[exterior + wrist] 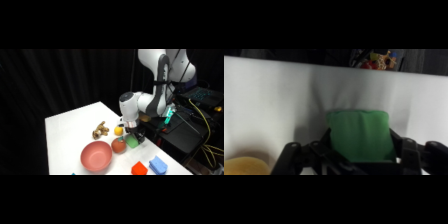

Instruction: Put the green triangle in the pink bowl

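Side view: claw (134, 136) low over green triangle (132, 142)

The white arm comes down from the upper right and its gripper (134, 136) stands low over the white table (65, 131), right at the green triangle (132, 142), which shows just below the black fingers. Touching or almost touching the triangle on the gripper's left sits a red-orange round fruit (118, 145), and a small yellow fruit (118, 131) lies just beside the gripper, a little farther back. Farther left of the gripper lies a brown knobbly object (100, 131). The pink bowl (96, 156) rests left of and nearer than the gripper, close beside the red-orange fruit. Nearer the front edge, to the gripper's right, lie a red block (139, 169) and a blue block (157, 165), side by side
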{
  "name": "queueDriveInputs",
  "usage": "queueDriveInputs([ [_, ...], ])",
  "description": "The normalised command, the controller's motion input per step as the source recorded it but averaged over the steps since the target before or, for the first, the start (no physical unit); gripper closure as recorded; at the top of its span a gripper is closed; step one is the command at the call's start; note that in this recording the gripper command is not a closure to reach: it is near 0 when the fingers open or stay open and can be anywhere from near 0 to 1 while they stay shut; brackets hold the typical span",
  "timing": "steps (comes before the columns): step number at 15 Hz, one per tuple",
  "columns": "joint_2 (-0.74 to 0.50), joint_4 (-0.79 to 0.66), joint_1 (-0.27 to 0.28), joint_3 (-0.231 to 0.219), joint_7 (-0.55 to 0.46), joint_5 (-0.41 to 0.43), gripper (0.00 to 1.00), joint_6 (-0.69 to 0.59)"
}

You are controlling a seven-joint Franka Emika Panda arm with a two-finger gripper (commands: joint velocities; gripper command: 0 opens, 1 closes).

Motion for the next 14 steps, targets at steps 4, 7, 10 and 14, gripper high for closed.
queueDriveInputs([
  [4, -0.32, -0.20, 0.024, 0.028, 0.05, -0.001, 1.00, -0.04],
  [7, -0.62, -0.17, 0.144, -0.119, 0.24, -0.154, 1.00, -0.42],
  [10, -0.70, -0.02, 0.151, -0.167, 0.26, -0.246, 1.00, -0.67],
  [14, -0.32, 0.30, 0.100, -0.142, 0.18, -0.316, 1.00, -0.62],
])
